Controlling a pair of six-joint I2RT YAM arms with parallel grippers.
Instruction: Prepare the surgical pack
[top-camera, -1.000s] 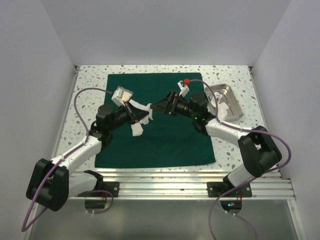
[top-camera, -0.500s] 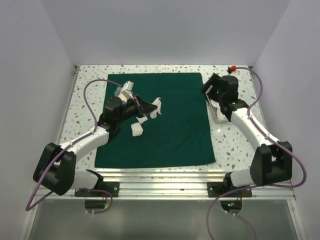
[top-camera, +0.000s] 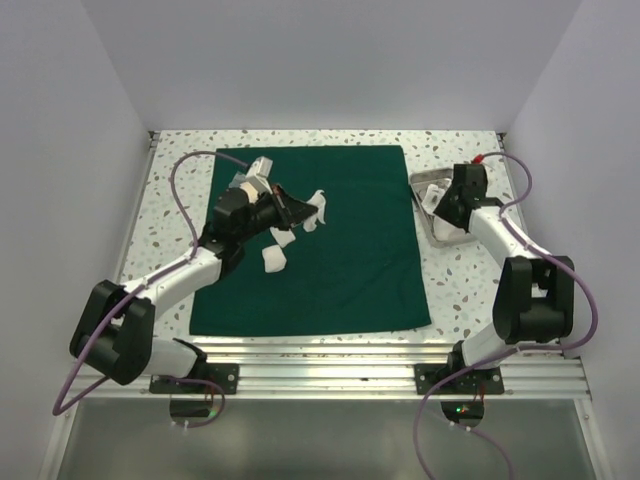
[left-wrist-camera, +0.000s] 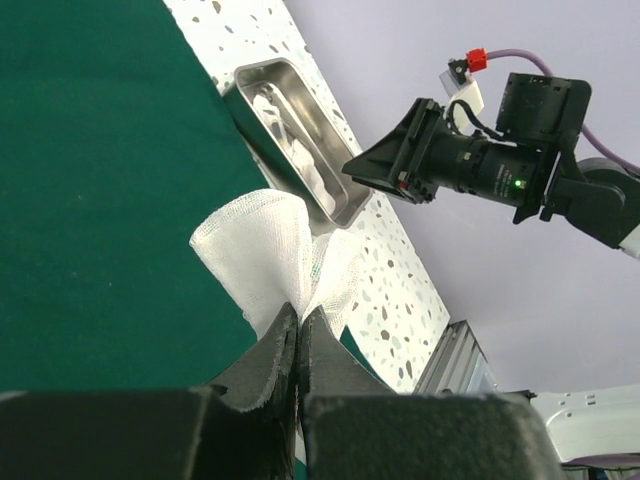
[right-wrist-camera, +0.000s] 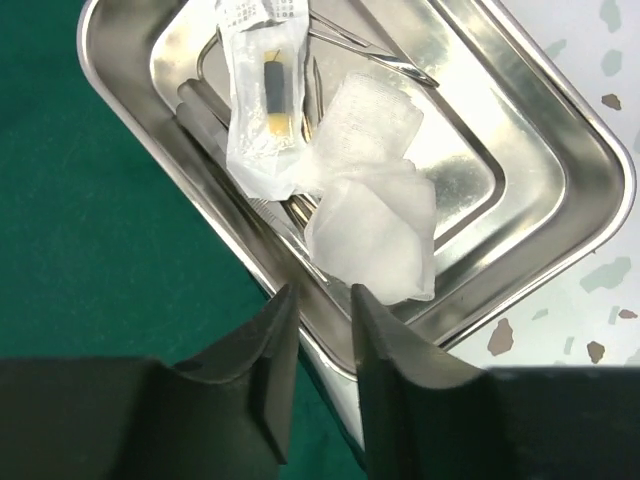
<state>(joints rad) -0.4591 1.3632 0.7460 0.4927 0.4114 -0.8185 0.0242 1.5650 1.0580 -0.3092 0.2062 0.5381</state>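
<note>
1. the left gripper (left-wrist-camera: 298, 322) is clenched on a piece of white gauze (left-wrist-camera: 262, 250), held over the upper middle part of the green cloth (top-camera: 340, 270).
2. the right gripper (right-wrist-camera: 320, 300) shows a narrow gap over the near rim of the steel tray (right-wrist-camera: 585, 140). i cannot tell if it pinches the rim.
3. the cloth lies spread flat in the middle of the top view, with two more gauze bits (top-camera: 272, 260) on it. the tray sits at its right edge.
4. this looks early: nothing is folded or wrapped, and the tray is not yet on the cloth.

A speckled table (top-camera: 460, 270) carries a green drape (top-camera: 350, 265) with a steel tray (top-camera: 430, 177) beside.
</note>
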